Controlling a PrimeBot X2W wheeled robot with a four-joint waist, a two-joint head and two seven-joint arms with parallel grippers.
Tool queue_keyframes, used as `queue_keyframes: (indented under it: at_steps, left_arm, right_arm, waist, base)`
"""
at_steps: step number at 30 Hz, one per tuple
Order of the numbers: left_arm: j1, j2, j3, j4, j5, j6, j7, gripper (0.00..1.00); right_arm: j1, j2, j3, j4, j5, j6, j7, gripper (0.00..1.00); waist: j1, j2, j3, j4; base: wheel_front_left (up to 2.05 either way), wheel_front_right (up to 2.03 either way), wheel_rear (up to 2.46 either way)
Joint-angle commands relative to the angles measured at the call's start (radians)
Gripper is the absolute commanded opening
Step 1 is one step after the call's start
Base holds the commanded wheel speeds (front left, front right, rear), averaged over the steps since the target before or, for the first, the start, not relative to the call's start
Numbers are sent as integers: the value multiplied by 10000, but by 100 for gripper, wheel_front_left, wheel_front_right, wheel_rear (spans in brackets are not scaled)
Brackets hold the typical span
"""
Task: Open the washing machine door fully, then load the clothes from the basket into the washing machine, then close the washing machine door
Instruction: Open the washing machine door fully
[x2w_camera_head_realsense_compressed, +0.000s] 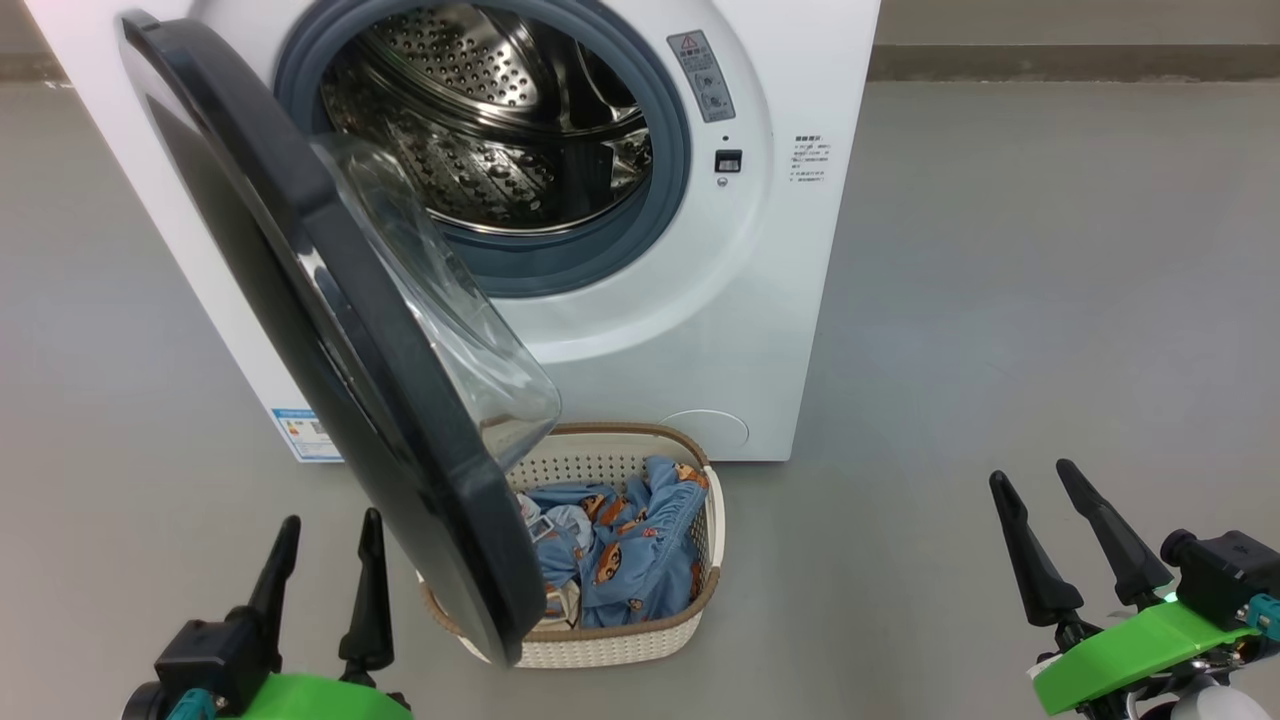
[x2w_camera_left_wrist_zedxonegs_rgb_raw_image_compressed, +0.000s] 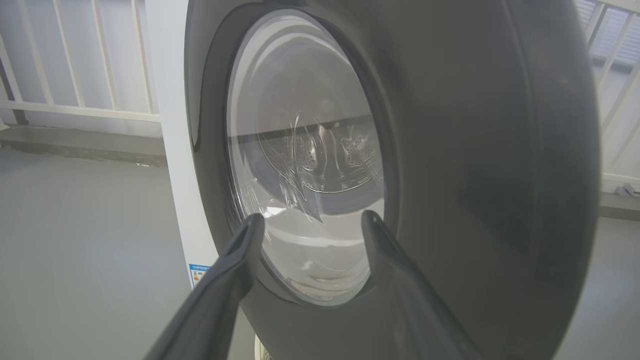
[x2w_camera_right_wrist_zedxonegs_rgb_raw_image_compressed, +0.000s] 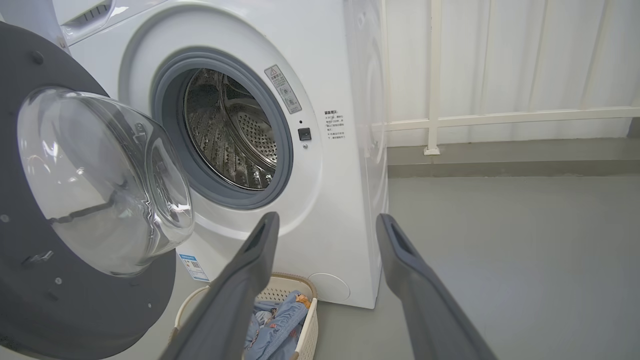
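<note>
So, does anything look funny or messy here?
Nothing is spilled or broken. One odd bit: the washing machine door sticks out over the basket and hides its left side in the head view, so some of the clothes are tucked behind it.

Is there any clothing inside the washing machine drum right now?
No, the steel drum looks bare in the head view, and the clothes lie in the basket.
</note>
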Motion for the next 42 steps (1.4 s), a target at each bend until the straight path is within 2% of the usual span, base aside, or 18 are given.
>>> queue_keyframes:
  at_steps: [1,23,24,25,26,27,28,32,42]
  left_arm:
    - [-316,127,352,-206,87,-16,-63,100]
    - [-361,127,347,-74,71,-55,-63,100]
    - [-367,127,343,-66,67,-56,-63,89]
    - [-375,127,339,-58,62,-58,-63,52]
    - [-395,127,344,-72,41,-63,-63,31]
    - [-423,127,357,-124,4,-72,-63,3]
    - [-437,127,362,-165,-3,-76,-63,0]
    - [-496,127,401,-505,-138,-47,-63,0]
    - [-830,127,168,-2207,-191,385,-63,0]
  right_arm:
    - [-56,-121,157,-190,-126,16,-120,100]
    - [-94,-64,231,-25,-93,16,-120,100]
    - [-98,-65,235,-24,-88,16,-120,100]
    - [-100,-64,237,-23,-84,16,-120,100]
    - [-100,-64,238,-23,-81,16,-120,100]
    - [-101,-62,238,-24,-72,16,-120,100]
    - [-99,-56,237,-21,-53,16,-120,100]
    - [-94,-42,230,-31,-25,16,-120,100]
    - [-104,1,245,-44,-56,16,-120,100]
  waist:
    - [0,0,-7,-2]
    - [0,0,-31,-72]
    - [0,0,-27,-74]
    - [0,0,-26,-75]
    - [0,0,-25,-74]
    - [0,0,-24,-75]
    - [0,0,-22,-75]
    - [0,0,-7,-62]
    - [0,0,15,-50]
  base:
    - [0,0,0]
    - [0,0,0]
    - [0,0,0]
    - [0,0,0]
    - [0,0,0]
    - [0,0,0]
    - [0,0,0]
    - [0,0,0]
    - [0,0,0]
